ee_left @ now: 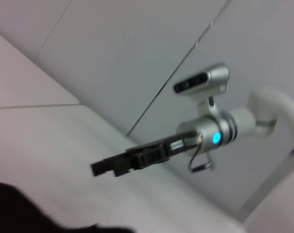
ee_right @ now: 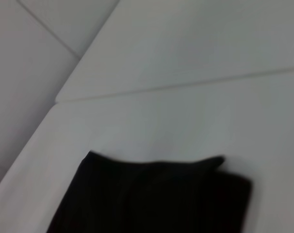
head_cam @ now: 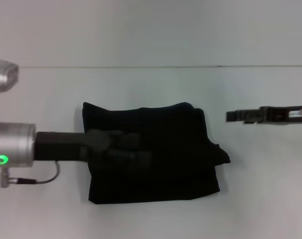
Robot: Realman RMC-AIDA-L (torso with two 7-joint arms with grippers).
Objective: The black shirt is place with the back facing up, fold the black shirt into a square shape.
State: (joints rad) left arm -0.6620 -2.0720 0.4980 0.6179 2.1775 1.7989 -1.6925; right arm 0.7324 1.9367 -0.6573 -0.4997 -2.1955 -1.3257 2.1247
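Observation:
The black shirt (head_cam: 166, 177) lies folded into a compact, roughly rectangular block in the middle of the white table, with a small flap sticking out at its right edge. My left gripper (head_cam: 141, 147) reaches in from the left and sits over the shirt's left-centre, black against black. My right gripper (head_cam: 231, 116) hovers over bare table to the right of the shirt's upper right corner, apart from it. The left wrist view shows the right gripper (ee_left: 102, 168) with nothing in it, and a corner of the shirt (ee_left: 21, 213). Seen from the right wrist, the shirt (ee_right: 152, 199) has layered folded edges.
The white table (head_cam: 151, 89) spreads around the shirt on all sides, and its far edge (head_cam: 151, 66) runs across the back. A thin cable (head_cam: 44, 179) loops under my left wrist. Grey wall panels stand behind the table.

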